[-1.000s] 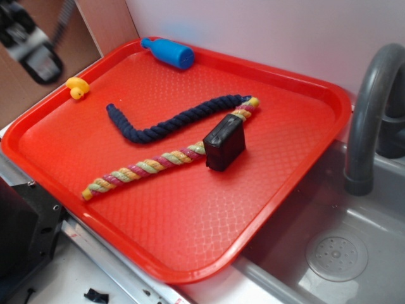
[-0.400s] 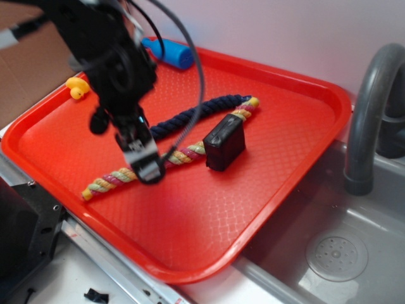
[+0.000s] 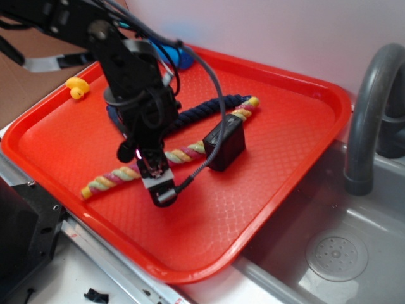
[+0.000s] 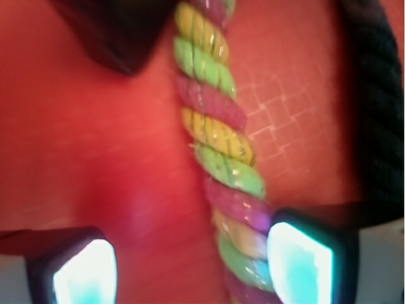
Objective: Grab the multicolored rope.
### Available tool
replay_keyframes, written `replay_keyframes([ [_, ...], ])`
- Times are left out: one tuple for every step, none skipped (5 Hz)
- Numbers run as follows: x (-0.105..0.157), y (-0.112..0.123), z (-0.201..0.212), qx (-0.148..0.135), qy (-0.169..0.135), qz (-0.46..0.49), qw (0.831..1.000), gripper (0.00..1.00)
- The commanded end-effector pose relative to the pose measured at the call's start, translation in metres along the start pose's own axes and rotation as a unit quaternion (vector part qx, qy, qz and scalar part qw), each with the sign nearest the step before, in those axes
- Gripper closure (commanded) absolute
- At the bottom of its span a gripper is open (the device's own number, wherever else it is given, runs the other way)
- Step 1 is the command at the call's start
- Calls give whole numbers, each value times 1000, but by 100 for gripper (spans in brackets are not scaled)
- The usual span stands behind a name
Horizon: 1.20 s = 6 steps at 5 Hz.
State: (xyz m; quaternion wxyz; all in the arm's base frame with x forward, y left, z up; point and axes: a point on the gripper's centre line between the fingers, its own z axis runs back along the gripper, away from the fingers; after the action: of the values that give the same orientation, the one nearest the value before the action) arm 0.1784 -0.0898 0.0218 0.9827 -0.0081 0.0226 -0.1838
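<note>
we see the gripper (image 3: 155,180) low over the tray (image 3: 266,209), jaws apart, straddling the rope (image 4: 218,142), nothing gripped. the rope lies diagonally across the tray's middle, one end near the front-left rim. a navy rope (image 3: 196,113) lies just behind it; a black box (image 3: 226,144) sits just in front of the rope.

No readable text, label, brand name, number or sign appears in either view.
</note>
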Motion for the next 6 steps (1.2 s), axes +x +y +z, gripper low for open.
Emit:
replay_keyframes([
  [6, -9, -17, 13, 12, -12, 1000, 100],
  [5, -10, -17, 10, 19, -13, 1000, 100],
  [10, -3, -8, -8, 26, 3, 1000, 100],
  [18, 6, 29, -31, 43, 58, 997, 100],
  [14, 19, 77, -50, 5, 125, 991, 100],
  [7, 30, 127, -63, -41, 174, 982, 100],
])
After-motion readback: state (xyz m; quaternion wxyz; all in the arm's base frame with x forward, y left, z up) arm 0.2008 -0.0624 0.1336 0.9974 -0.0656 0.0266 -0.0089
